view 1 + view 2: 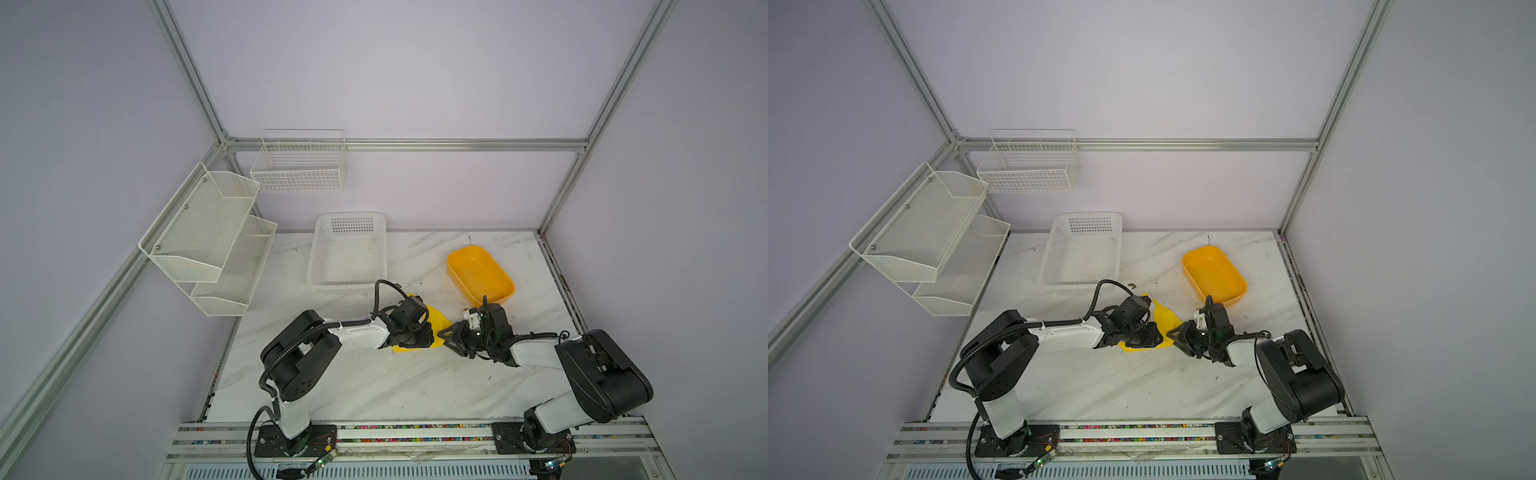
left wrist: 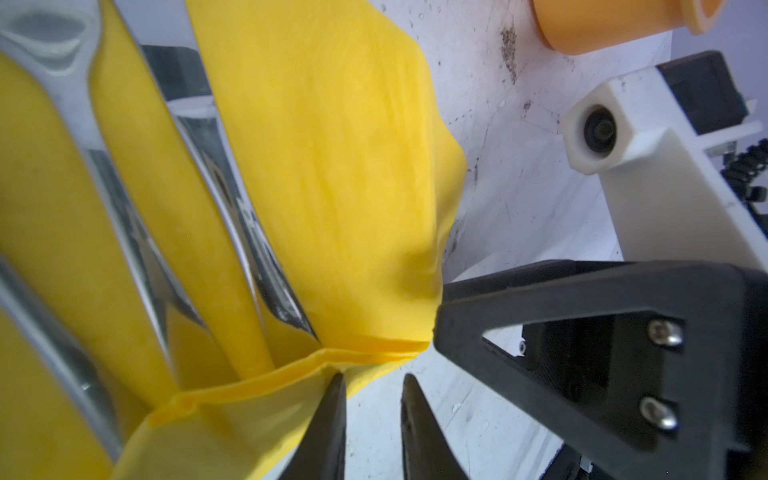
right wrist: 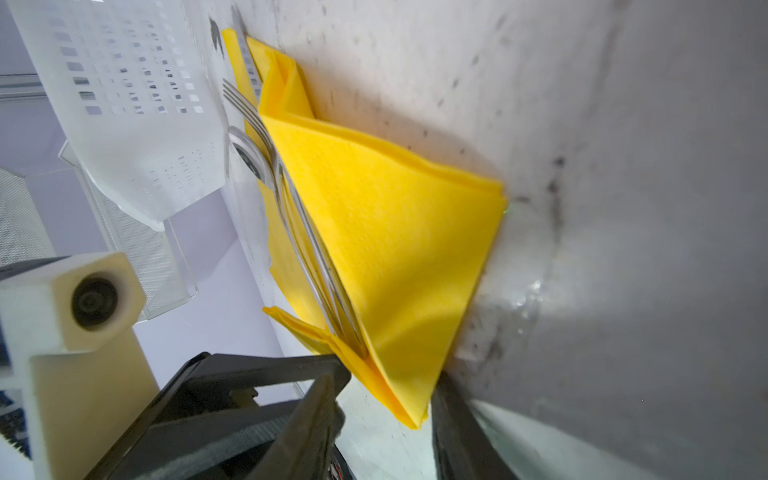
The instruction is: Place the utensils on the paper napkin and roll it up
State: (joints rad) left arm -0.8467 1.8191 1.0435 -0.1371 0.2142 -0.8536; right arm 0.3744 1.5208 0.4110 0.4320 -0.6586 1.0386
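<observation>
My right claw (image 3: 390,376) straddles, half-open, a corner of the paper napkin (image 3: 386,232) folded over fork (image 3: 249,112), spoon (image 3: 245,156) and knife (image 3: 248,58) near the orange tub (image 1: 478,270), my left claw (image 2: 374,386) narrow and empty; the springy flap may unfold, freeing them.

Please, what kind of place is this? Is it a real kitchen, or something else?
Most likely a robot test cell, not a real kitchen. An aluminium frame with plain walls encloses a marble-pattern table. Two robot arms are bolted to a rail along its front edge.
</observation>
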